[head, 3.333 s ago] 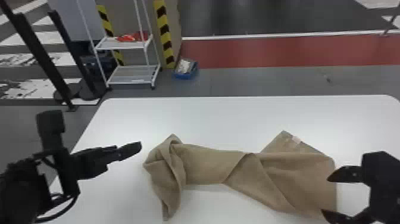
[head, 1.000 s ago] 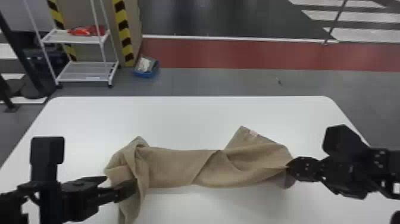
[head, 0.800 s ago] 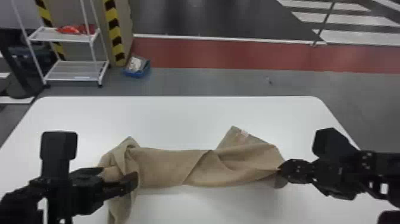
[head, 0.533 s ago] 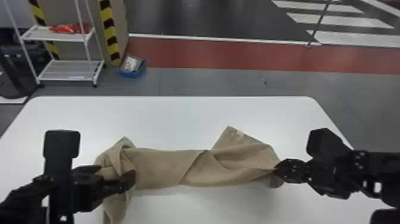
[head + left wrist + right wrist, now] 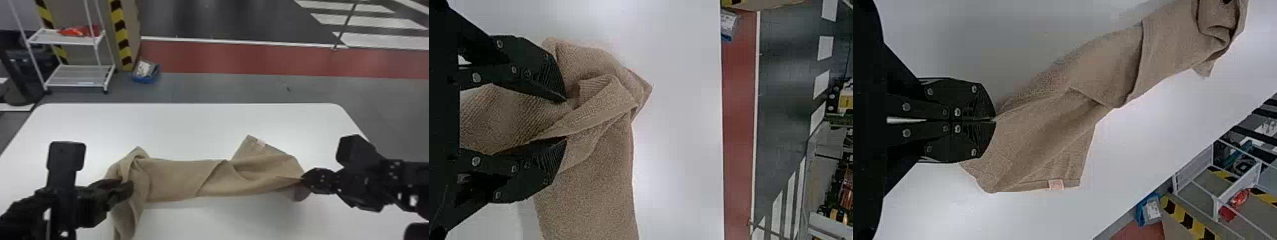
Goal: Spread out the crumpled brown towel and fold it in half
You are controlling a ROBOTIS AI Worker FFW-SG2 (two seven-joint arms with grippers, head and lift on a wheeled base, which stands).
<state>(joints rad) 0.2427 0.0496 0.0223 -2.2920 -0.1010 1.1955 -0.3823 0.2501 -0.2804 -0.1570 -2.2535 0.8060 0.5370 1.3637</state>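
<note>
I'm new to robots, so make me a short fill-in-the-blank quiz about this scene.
The towel lies on a table whose colour is ____. The left gripper is at the towel with its two fingers spread ____. The right gripper has its fingers ____ on the towel.

Missing words: white; open; shut.

There was one towel (image 5: 175, 178) with one tag (image 5: 261, 142), one table (image 5: 191, 127), one left gripper (image 5: 126, 186), one right gripper (image 5: 302, 181), one rack (image 5: 60, 41) with two shelves (image 5: 79, 76), one blue box (image 5: 143, 79) and two striped bands (image 5: 120, 35).
</note>
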